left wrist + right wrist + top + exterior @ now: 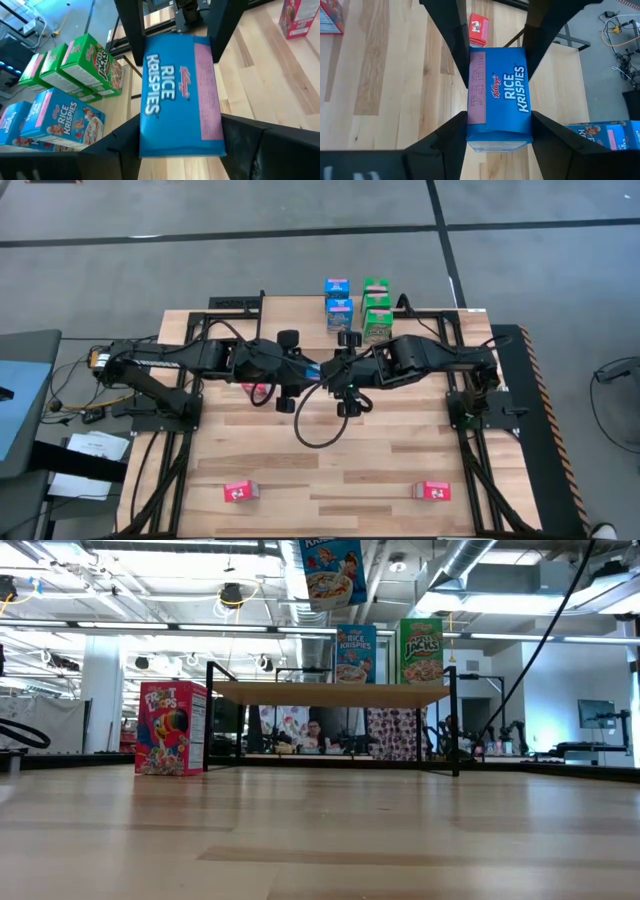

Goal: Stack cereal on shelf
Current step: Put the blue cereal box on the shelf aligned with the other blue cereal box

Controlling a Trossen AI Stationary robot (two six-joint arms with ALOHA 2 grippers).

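Blue cereal box [181, 95] between both claws.

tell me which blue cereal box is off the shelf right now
The blue Rice Krispies box gripped between both grippers, left gripper and right gripper, in mid-air. The other two blue boxes stand on the shelf beside the green ones.

Both arms are extended toward frame centre in the high view; the left gripper [318, 372] and right gripper [335, 370] are met there, each clamped.
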